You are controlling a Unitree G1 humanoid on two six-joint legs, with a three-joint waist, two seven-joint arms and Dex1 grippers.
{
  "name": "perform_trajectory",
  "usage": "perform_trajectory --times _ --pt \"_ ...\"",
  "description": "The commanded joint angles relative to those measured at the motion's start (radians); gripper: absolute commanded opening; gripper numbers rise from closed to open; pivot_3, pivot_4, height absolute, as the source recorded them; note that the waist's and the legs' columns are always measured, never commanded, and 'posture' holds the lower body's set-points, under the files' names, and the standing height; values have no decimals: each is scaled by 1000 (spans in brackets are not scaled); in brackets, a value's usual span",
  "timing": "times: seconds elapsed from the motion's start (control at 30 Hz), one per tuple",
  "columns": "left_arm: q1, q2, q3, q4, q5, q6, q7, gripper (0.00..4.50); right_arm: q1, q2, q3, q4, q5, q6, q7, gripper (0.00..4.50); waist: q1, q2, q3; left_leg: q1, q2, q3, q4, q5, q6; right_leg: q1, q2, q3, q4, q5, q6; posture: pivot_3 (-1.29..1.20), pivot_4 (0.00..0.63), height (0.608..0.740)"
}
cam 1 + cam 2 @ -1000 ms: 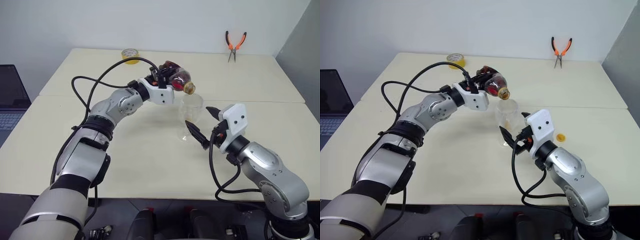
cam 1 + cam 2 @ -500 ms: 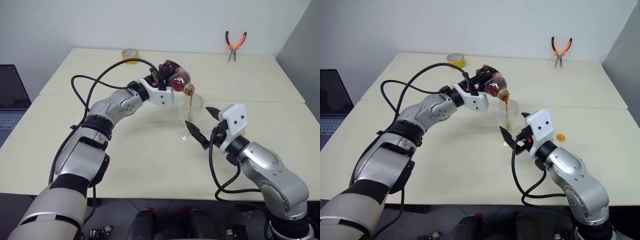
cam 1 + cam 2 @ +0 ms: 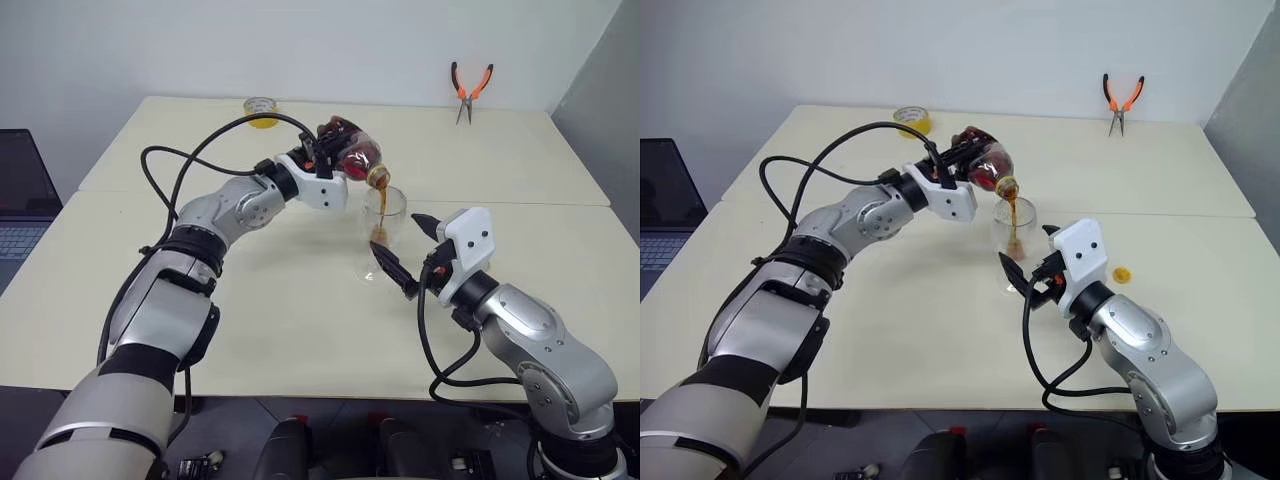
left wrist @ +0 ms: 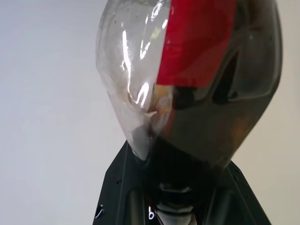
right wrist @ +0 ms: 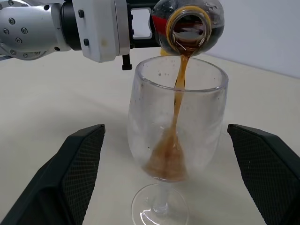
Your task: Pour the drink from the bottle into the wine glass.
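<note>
My left gripper (image 3: 328, 160) is shut on the bottle (image 3: 352, 156), which is tipped mouth-down over the wine glass (image 3: 382, 225). A thin stream of the dark brown drink (image 5: 178, 101) runs from the open mouth into the bowl, where a little has pooled at the bottom. The bottle's red label (image 4: 197, 42) shows close up in the left wrist view. The glass (image 5: 174, 140) stands upright on the table. My right gripper (image 3: 410, 255) is open just in front of the glass, one finger (image 5: 72, 173) on each side of its bowl, not touching it.
A yellow cap (image 3: 1122, 274) lies on the table right of the glass. A yellow tape roll (image 3: 260, 110) sits at the far left and orange-handled pliers (image 3: 468, 88) at the far right edge. A laptop (image 3: 20, 200) stands off the table's left side.
The bottle has tilted a little further and the drink has begun to flow; a second ago nothing ran out. Liquid now collects in the glass. The right arm has stayed still.
</note>
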Motion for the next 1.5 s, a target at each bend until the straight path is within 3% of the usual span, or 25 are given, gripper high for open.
perform_trajectory --times 0.03,1.5 --pt "-55 13 3 -12 -2 -10 36 739 -13 6 -4 -25 -3 -10 0 4500 0 0 0 0 0 0 0 0 0 0 0 0 0 0 0 0 150 740" --pt "-72 35 -7 -30 7 -23 62 738 3 1 -13 -32 4 7 5 4500 0 0 0 0 0 0 0 2 -3 0 0 0 1 0 0 0 150 740"
